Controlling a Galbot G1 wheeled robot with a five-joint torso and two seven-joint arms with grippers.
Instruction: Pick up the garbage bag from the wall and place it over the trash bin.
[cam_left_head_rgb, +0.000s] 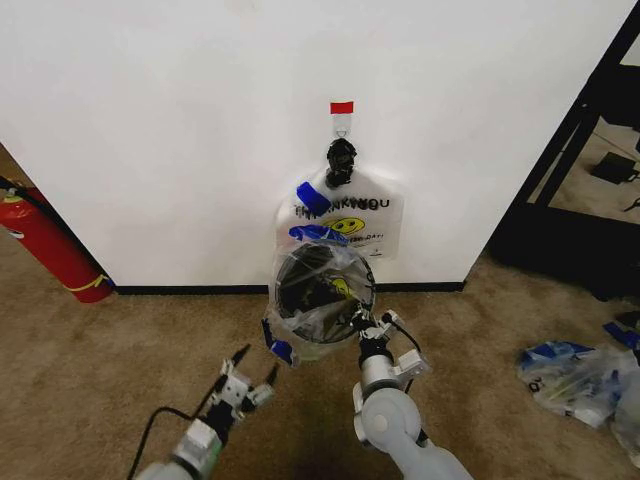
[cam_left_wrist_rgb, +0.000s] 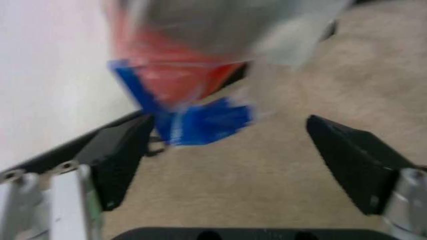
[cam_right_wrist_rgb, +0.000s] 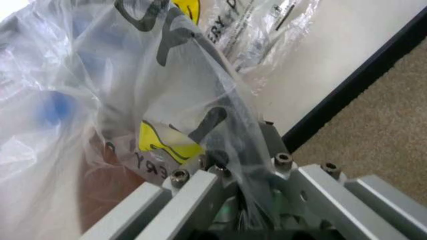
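The clear garbage bag (cam_left_head_rgb: 322, 262) with blue tape patches is draped over the mouth of the black mesh trash bin (cam_left_head_rgb: 286, 292), which stands on the carpet against the white wall (cam_left_head_rgb: 170, 120). My right gripper (cam_left_head_rgb: 366, 326) is at the bin's right rim, shut on a fold of the bag's plastic (cam_right_wrist_rgb: 220, 115) that runs down between the metal fingers (cam_right_wrist_rgb: 187, 187). My left gripper (cam_left_head_rgb: 247, 376) hovers open just short of the bin's lower left side, near a blue tape patch (cam_left_wrist_rgb: 207, 122) and the bin's red base (cam_left_wrist_rgb: 180, 65).
A white "THANK YOU" bag (cam_left_head_rgb: 352, 222) hangs from the red-topped hook (cam_left_head_rgb: 341, 108) right behind the bin. A red fire extinguisher (cam_left_head_rgb: 50, 245) leans at the left. A heap of clear-and-blue bags (cam_left_head_rgb: 575, 375) lies at the right, near a black frame (cam_left_head_rgb: 565, 190).
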